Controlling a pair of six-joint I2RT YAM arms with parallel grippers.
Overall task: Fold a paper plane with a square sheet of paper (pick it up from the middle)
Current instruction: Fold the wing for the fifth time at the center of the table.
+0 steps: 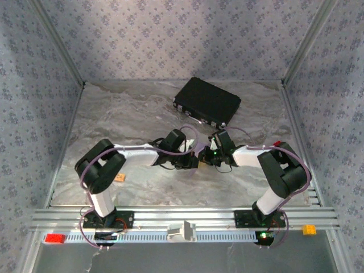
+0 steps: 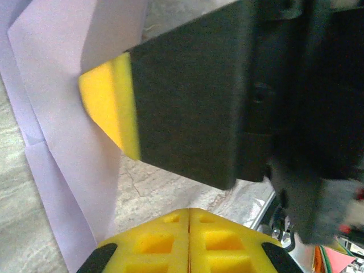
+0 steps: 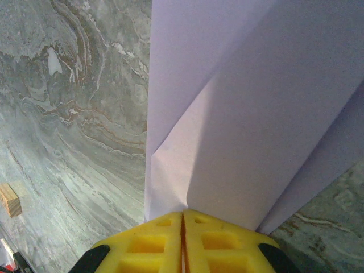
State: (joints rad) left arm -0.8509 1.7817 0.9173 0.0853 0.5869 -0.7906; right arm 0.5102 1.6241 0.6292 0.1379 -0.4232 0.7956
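At table [image 1: 114, 119] centre, clamping the square sheet of paper [image 3: 250, 114] in the right jaws, with the left jaws together just beside. Creased and layered already, seemingly short of a finished dart.

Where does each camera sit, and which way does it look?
Top: above and behind, looking down on table, case, left arm and right arm.
Left wrist: on the left arm, looking past the left end effector at the paper and the right end effector.
Right wrist: on the right arm, looking past its fingers at paper and table.
Shared: both wrist views show paper.
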